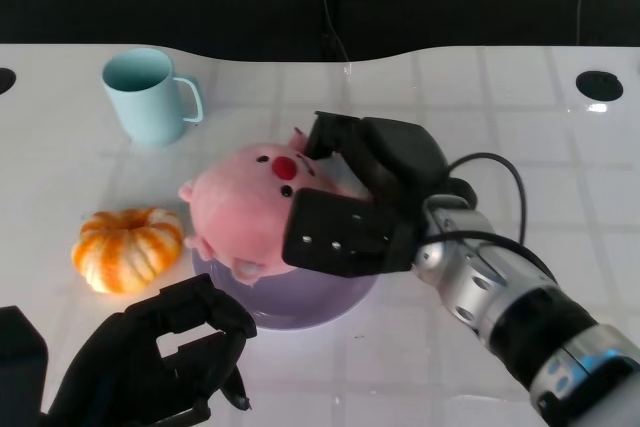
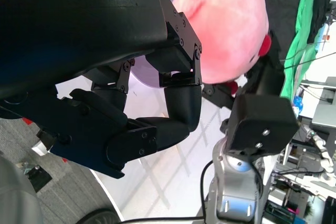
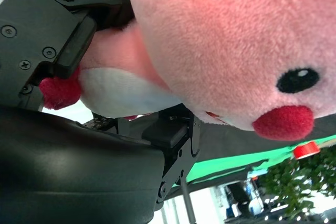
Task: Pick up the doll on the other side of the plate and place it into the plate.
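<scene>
A white tiled table (image 1: 480,97) is carrying everything. The pink pig doll (image 1: 250,212) is just over the purple plate (image 1: 310,302) near the front edge, gripped by the right hand (image 1: 365,192). The left hand (image 1: 165,362) is curling on nothing. An orange pumpkin (image 1: 127,248) and a blue mug (image 1: 148,95) are sitting toward the left edge.

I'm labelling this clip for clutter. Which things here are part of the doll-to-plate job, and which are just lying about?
Part of the job:
- pink doll, held by the right hand
- purple plate, under the doll

Just lying about:
- orange pumpkin, beside the plate
- light blue mug, farther back
- left hand, idle, fingers curled on nothing
</scene>
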